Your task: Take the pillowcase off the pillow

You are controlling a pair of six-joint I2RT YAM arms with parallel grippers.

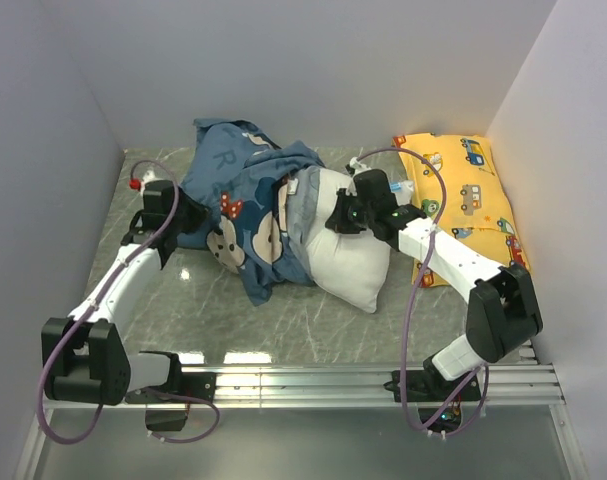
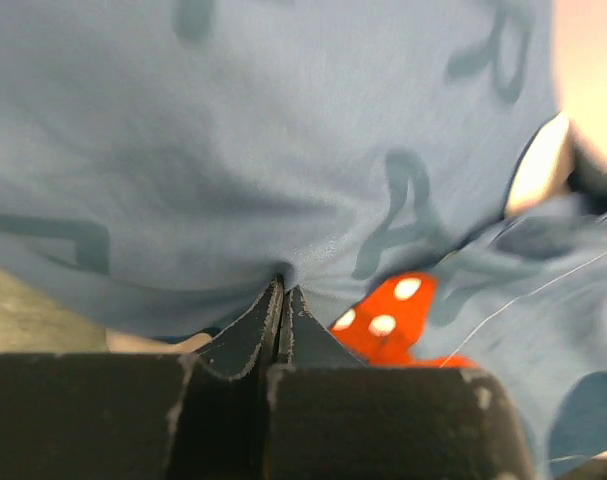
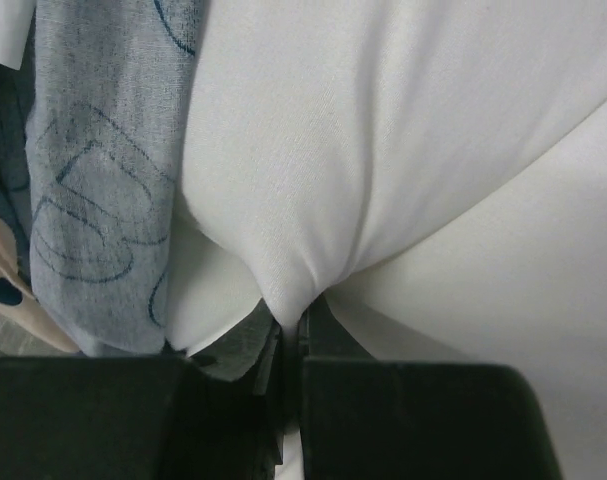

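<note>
Top external view: at centre-left the left gripper (image 1: pixel 188 216) is clamped tight on a fold of the pillowcase (image 1: pixel 245 195). The case lies bunched over the left half of the white pillow (image 1: pixel 351 262) at mid-frame. The cloth looks thin, limp and light, so it is best gripped by a gathered fold at its closed end. The pillow looks plump and yielding. Right of centre, the right gripper (image 1: pixel 341 218) pinches the bare pillow's skin, fingers pressed together. A yellow car-print pillow (image 1: pixel 470 195) lies at the far right.
</note>
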